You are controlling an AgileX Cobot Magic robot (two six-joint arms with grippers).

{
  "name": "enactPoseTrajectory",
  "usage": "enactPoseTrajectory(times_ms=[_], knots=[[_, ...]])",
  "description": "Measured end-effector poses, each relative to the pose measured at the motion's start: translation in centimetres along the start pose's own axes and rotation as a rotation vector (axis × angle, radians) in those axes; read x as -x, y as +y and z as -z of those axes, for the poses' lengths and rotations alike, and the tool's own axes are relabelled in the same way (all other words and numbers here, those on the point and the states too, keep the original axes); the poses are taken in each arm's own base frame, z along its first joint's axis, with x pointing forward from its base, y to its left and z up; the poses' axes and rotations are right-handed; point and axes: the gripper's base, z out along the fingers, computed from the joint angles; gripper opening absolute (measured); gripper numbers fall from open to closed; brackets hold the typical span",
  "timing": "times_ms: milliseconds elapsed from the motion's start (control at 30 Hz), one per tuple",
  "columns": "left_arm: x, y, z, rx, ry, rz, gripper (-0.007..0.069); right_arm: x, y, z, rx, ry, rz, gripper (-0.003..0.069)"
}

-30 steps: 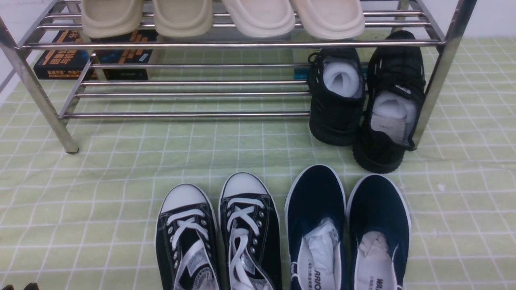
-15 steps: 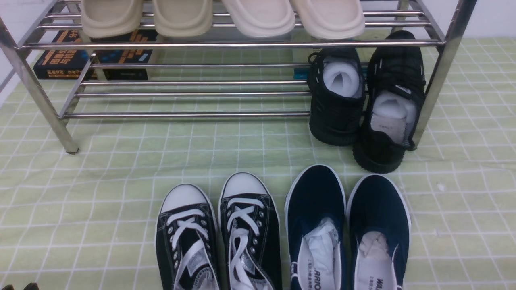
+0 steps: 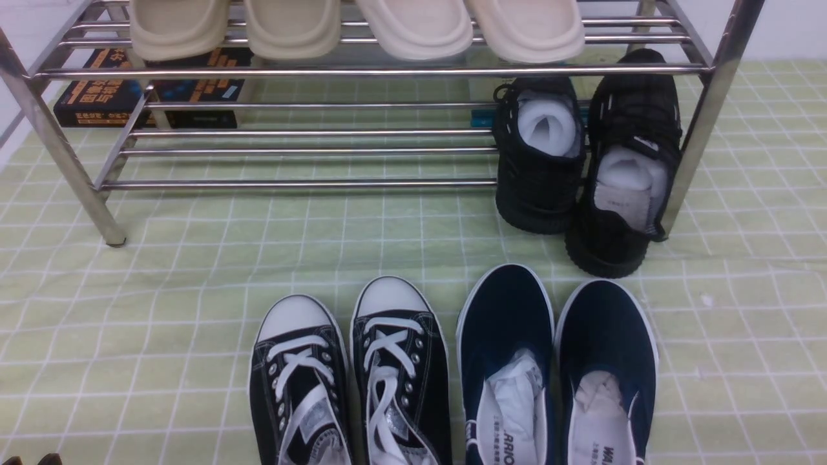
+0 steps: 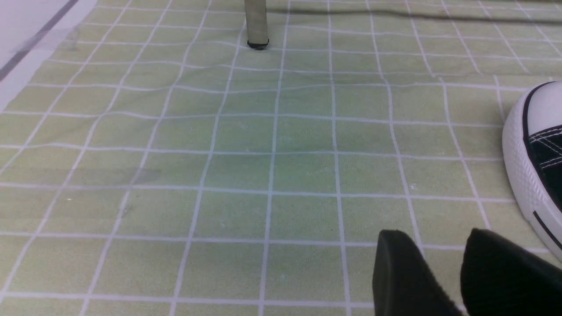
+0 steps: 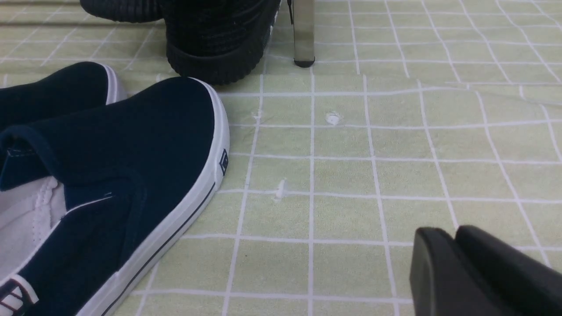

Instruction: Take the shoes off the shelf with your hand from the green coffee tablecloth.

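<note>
The navy-blue shoes (image 3: 504, 336) stand side by side on the green coffee tablecloth (image 3: 161, 310), toes pointing at the shelf (image 3: 310, 184), just in front of its right half. In the right wrist view one navy shoe (image 5: 145, 145) lies beside my right gripper (image 5: 448, 231), apart from it; the two black fingers sit pressed together with nothing between them. My left gripper (image 4: 437, 235) hangs low over bare cloth, open and empty, with cloth showing between its fingers. A shelf leg (image 4: 257, 22) stands ahead of it. In the front view only its finger tips (image 3: 29, 460) peek in at the bottom left corner.
Black-and-white lace-up sneakers (image 3: 349, 374) stand left of the navy pair; one toe cap (image 4: 533, 145) shows near my left gripper. Two black mesh sneakers (image 3: 581, 161) lean off the lower tier at the right, by a shelf leg (image 5: 304, 30). Beige slippers (image 3: 355, 26) fill the top tier. Dark boxes (image 3: 142, 90) lie behind.
</note>
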Motion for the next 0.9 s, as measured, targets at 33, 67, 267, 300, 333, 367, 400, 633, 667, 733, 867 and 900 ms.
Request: enactPoseTrajectory(times_ms=[33, 67, 267, 300, 333, 367, 400, 633, 667, 733, 867, 900], knots=[[0.00, 0.00, 0.00, 0.000, 0.000, 0.000, 0.0239, 0.00, 0.00, 0.00, 0.000, 0.000, 0.000, 0.0080], [0.00, 0.00, 0.00, 0.000, 0.000, 0.000, 0.0239, 0.00, 0.00, 0.00, 0.000, 0.000, 0.000, 0.0081], [0.00, 0.00, 0.00, 0.000, 0.000, 0.000, 0.0239, 0.00, 0.00, 0.00, 0.000, 0.000, 0.000, 0.0090], [0.00, 0.00, 0.00, 0.000, 0.000, 0.000, 0.0239, 0.00, 0.00, 0.00, 0.000, 0.000, 0.000, 0.0091], [0.00, 0.00, 0.00, 0.000, 0.000, 0.000, 0.0239, 0.00, 0.00, 0.00, 0.000, 0.000, 0.000, 0.0092], [0.00, 0.00, 0.00, 0.000, 0.000, 0.000, 0.0239, 0.00, 0.00, 0.00, 0.000, 0.000, 0.000, 0.0095], [0.00, 0.00, 0.00, 0.000, 0.000, 0.000, 0.0239, 0.00, 0.00, 0.00, 0.000, 0.000, 0.000, 0.0095], [0.00, 0.00, 0.00, 0.000, 0.000, 0.000, 0.0239, 0.00, 0.00, 0.00, 0.000, 0.000, 0.000, 0.0102], [0.00, 0.00, 0.00, 0.000, 0.000, 0.000, 0.0239, 0.00, 0.00, 0.00, 0.000, 0.000, 0.000, 0.0102], [0.00, 0.00, 0.00, 0.000, 0.000, 0.000, 0.0239, 0.00, 0.00, 0.00, 0.000, 0.000, 0.000, 0.0102], [0.00, 0.00, 0.00, 0.000, 0.000, 0.000, 0.0239, 0.00, 0.00, 0.00, 0.000, 0.000, 0.000, 0.0108], [0.00, 0.00, 0.00, 0.000, 0.000, 0.000, 0.0239, 0.00, 0.00, 0.00, 0.000, 0.000, 0.000, 0.0109]])
